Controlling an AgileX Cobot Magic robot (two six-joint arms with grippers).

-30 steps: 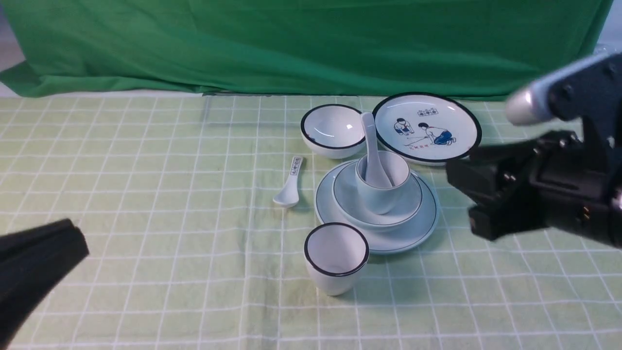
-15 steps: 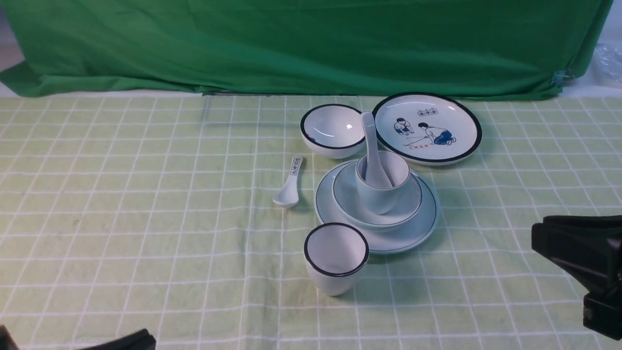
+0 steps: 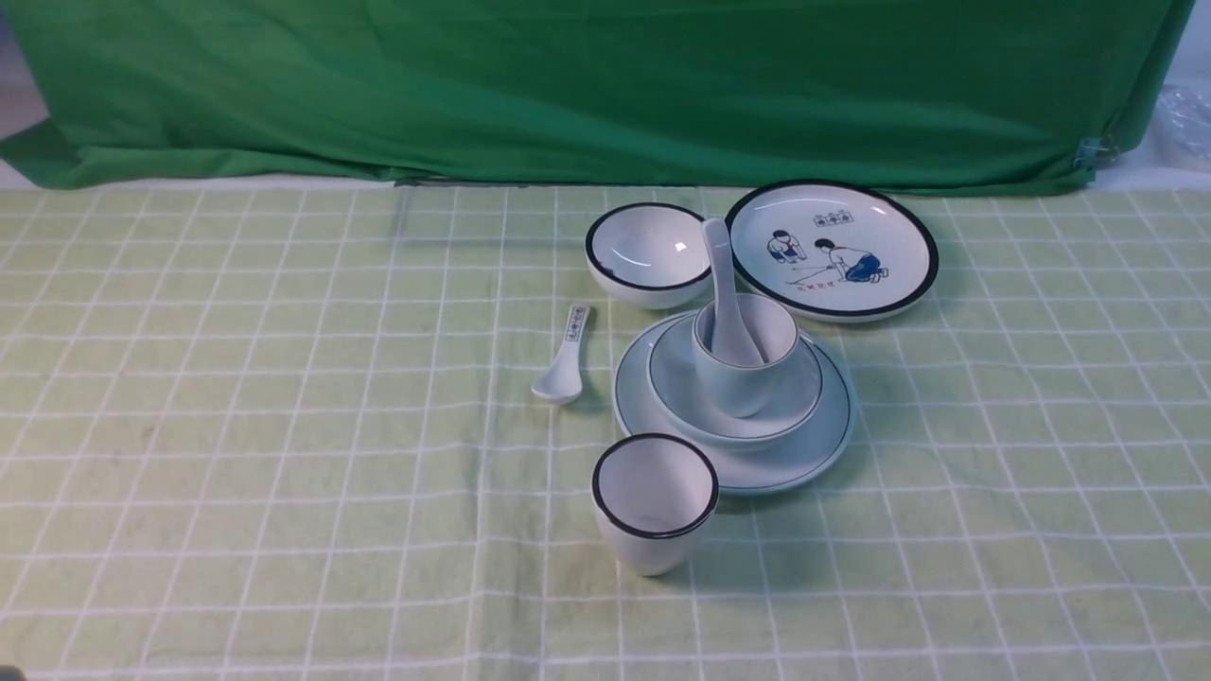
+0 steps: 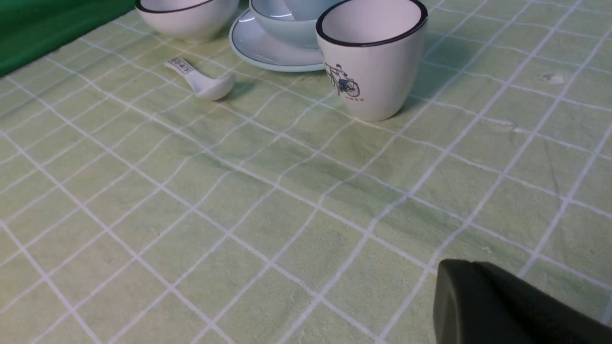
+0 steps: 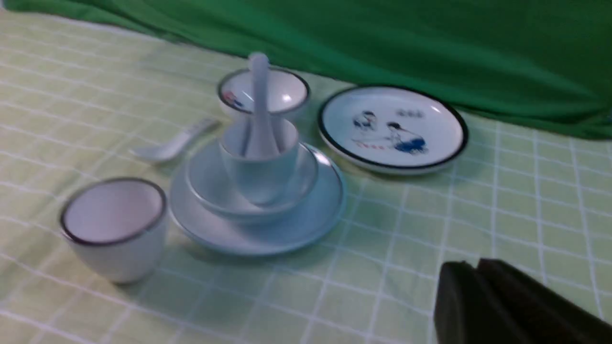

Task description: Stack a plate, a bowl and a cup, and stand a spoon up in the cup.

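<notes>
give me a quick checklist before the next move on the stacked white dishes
1. Pale white plate with thin green rim flat on the checked tablecloth: ok.
2. Wide shallow white bowl centred on the plate: ok.
3. Handleless tapered white cup upright in the bowl: ok.
4. Plain glossy white soup spoon standing in the cup, handle up: ok.
5. Black-rimmed cup close to the plate's near edge; touching or not: cannot tell.
6. Both grippers clear of the stack: ok.

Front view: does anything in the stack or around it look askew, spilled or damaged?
Nothing stands out. The plate carries the bowl, the cup sits upright in it, and the spoon leans handle-up against the cup's rim. No chips or spills show.
</notes>
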